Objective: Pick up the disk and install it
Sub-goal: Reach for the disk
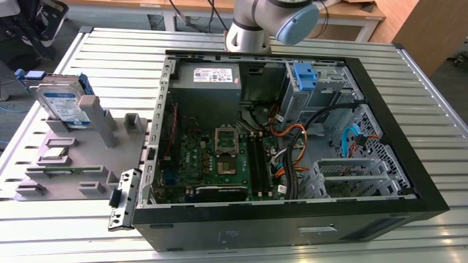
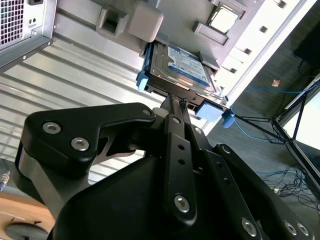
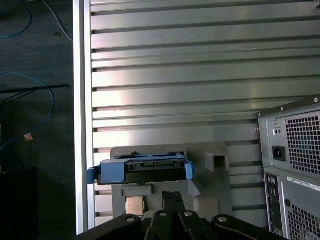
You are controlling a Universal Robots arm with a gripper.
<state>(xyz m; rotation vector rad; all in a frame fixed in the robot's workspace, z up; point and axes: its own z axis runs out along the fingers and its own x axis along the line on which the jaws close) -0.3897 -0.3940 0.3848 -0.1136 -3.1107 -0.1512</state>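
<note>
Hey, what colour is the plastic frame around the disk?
Bright blue; the frame around the disk shows best in the first wrist view.

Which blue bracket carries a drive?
The one on the grey stand at the exterior view's left, framing the disk; the case's bracket is bare.

A ribbed, silver metal table (image 1: 439,109) catches bright light along its slats, with a light wooden workbench (image 1: 351,13) on a white frame behind it, a wooden panel (image 1: 428,38) at the exterior view's right, and a dark floor (image 3: 35,190) strewn with blue cables (image 3: 50,105).
</note>
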